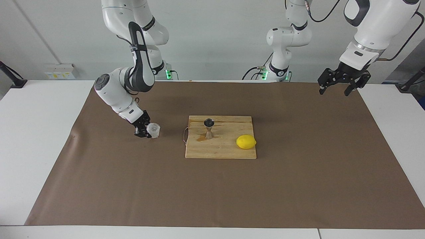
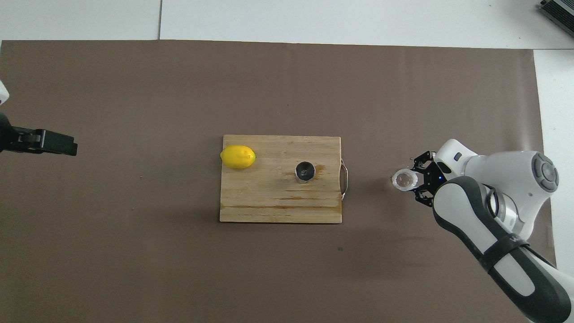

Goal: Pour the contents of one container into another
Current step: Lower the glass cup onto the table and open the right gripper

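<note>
The clear textured glass cup [image 1: 154, 130] is upright, low over the brown mat, beside the cutting board toward the right arm's end of the table. My right gripper [image 1: 149, 130] is shut on it from the side; I cannot tell if the cup touches the mat. In the overhead view the cup [image 2: 404, 180] shows its open mouth, with the right gripper [image 2: 411, 181] against it. The steel jigger [image 1: 209, 128] stands upright on the board, also seen from overhead [image 2: 305, 172]. My left gripper [image 1: 338, 87] waits open, high over the mat's corner at the left arm's end.
The wooden cutting board [image 1: 229, 152] lies mid-table with a wire handle toward the cup. A lemon [image 1: 246, 142] sits on the board toward the left arm's end. A wet stain [image 1: 201, 138] marks the board beside the jigger. The brown mat [image 1: 212, 192] covers the table.
</note>
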You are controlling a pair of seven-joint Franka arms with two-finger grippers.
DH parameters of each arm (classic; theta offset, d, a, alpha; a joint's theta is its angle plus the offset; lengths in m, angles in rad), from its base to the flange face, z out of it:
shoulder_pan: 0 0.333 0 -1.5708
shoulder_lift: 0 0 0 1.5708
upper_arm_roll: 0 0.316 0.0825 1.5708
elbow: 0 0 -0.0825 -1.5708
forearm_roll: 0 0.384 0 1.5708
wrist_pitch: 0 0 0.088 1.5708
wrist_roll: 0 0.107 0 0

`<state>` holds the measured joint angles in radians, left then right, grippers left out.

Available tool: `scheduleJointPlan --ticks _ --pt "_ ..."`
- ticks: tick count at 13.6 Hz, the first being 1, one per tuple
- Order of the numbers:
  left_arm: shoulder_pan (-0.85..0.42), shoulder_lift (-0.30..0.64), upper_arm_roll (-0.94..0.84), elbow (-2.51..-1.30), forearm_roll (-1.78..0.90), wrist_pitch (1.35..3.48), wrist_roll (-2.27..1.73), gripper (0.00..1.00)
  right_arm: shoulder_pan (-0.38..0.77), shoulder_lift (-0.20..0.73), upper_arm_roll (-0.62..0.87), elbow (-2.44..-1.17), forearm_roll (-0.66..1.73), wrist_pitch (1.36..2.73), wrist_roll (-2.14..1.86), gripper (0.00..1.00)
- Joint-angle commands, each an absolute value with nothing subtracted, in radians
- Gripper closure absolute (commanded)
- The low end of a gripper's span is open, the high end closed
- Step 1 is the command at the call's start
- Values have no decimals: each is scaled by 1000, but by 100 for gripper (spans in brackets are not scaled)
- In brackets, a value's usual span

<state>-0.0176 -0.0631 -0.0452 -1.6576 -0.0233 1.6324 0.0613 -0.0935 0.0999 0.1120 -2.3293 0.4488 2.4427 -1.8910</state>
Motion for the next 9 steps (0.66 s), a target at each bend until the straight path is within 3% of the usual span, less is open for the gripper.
scheduleJointPlan --ticks 1,2,9 --pt "-14 -80 -43 -1672 -29 1634 66 0 -107 83 124 -2352 479 2462 -1928 28" --pt "-14 -80 -43 -1672 -29 1634 66 0 -103 84 124 -2352 479 2462 -1930 22" --pt "-14 -80 -43 -1672 -29 1635 66 0 -104 84 123 -2339 479 2451 -1927 13"
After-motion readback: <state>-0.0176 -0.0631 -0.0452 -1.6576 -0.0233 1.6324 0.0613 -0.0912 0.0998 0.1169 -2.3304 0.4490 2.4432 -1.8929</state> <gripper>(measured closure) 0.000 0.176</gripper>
